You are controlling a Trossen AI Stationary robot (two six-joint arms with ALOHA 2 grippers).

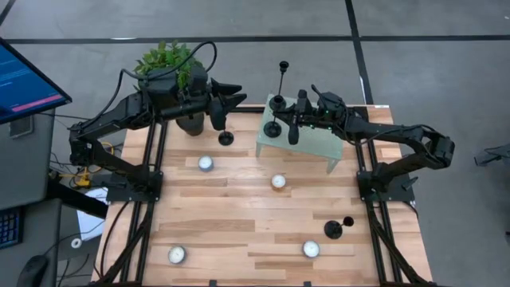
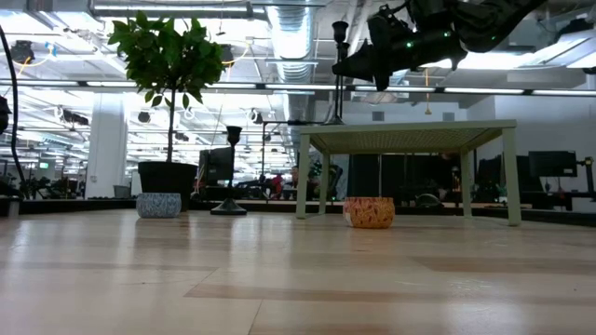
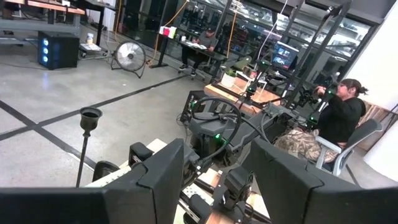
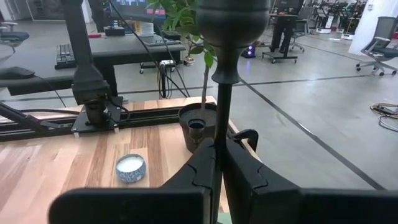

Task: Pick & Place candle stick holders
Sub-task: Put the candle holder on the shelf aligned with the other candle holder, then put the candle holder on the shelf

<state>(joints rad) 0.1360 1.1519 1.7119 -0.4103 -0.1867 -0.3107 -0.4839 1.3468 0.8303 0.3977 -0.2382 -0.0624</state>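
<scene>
The right gripper [image 1: 293, 127] was over the small pale green raised stand [image 1: 319, 147] at the far side of the light wooden slatted table [image 1: 239, 215], its fingers [image 4: 205, 163] clamped on the thin stem of a black metal candlestick with a small cup top [image 4: 231, 25]; the tallest black candlestick with a round disc base [image 1: 280, 89] stood upright on the stand's far left corner; the left gripper [image 1: 233, 101] hovered beside the black pot holding a green leafy plant [image 1: 169, 64], its jaws partly apart and holding nothing; a short black candlestick [image 1: 225, 135] stood on the table below it; an upright black candlestick [image 1: 337, 228] stood near the table's right edge; small round tealights, among them a blue-patterned one [image 1: 205, 163] and an orange one [image 1: 278, 182], were scattered on the boards.
</scene>
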